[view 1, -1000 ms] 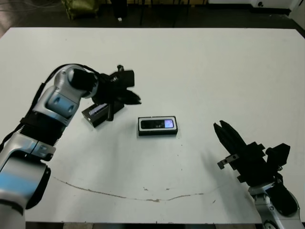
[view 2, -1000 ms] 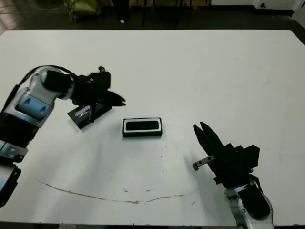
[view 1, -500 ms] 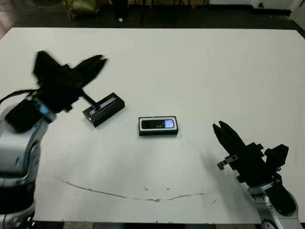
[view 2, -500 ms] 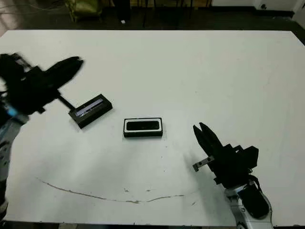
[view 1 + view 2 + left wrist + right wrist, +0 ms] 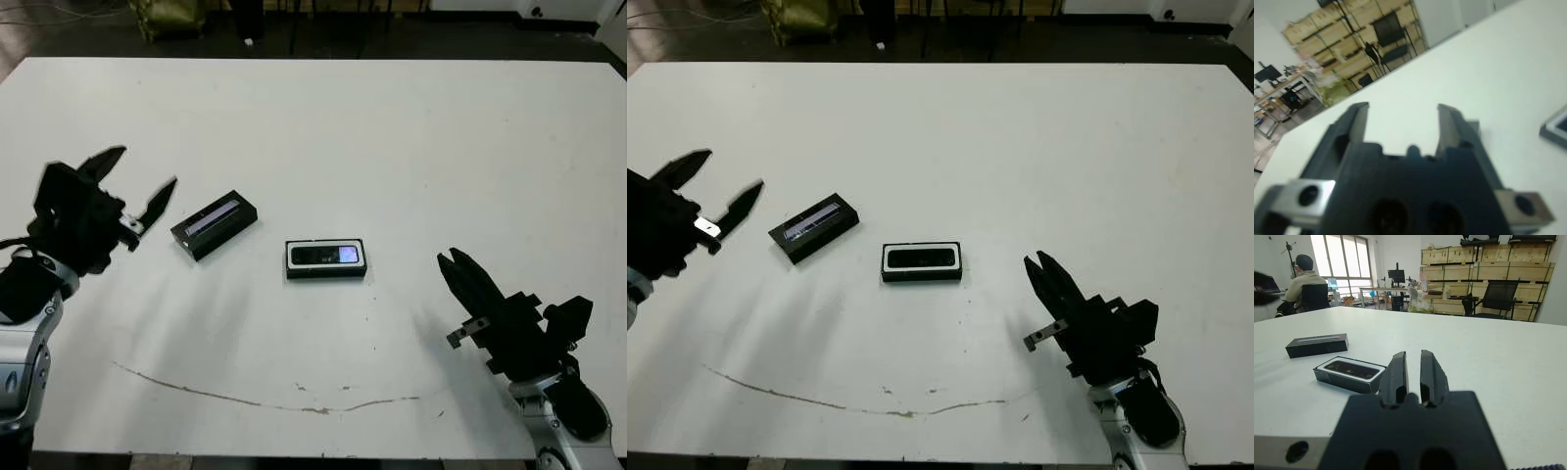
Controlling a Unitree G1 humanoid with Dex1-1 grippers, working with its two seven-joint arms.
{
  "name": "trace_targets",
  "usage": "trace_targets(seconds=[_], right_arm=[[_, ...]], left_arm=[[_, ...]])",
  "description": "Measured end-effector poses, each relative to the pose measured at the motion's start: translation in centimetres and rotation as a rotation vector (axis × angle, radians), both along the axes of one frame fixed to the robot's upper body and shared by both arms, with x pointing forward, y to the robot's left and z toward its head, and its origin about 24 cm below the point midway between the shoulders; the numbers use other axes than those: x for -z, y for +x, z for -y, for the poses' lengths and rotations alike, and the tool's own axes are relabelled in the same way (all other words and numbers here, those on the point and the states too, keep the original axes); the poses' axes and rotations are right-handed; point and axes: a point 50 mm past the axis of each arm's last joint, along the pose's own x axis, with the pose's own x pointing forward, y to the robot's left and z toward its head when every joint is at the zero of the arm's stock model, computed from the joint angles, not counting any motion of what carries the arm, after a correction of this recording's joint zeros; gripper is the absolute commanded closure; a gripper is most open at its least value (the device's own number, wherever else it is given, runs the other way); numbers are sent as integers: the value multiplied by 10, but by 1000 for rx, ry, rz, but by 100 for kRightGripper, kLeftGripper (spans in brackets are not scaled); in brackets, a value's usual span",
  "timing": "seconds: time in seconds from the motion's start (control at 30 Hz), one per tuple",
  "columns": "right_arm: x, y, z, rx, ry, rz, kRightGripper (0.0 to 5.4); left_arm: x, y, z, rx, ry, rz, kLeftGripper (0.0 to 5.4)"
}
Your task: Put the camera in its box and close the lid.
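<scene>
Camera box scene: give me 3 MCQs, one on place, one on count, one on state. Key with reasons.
1. Where does the lid lie relative to the box?
A. On top of it
B. Apart, on the robot's left of it
C. Apart, on the robot's right of it

2. How many black task items lie separately on the table?
A. One
B. Two
C. Three

3. What is the state of the left gripper?
A. Open, holding nothing
B. Shut on the lid
C. Shut on the camera

Key: 1 B, bare table shows between lid and box. 2 B, the lid and the box, with the camera already lying inside the box. 3 A, its fingers stand spread with only table between them.
</scene>
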Motion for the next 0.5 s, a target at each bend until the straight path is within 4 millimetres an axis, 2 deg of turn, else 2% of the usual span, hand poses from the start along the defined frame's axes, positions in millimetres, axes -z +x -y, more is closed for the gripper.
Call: trace_targets(seconds=[0.17, 0.5], right_arm=[[0, 0, 0, 1, 2, -1, 540], [5, 2, 2, -9, 10, -2, 540]], left_arm=[[10, 10, -4, 80, -5, -82, 1], [32, 22, 2, 141, -232, -216, 1]])
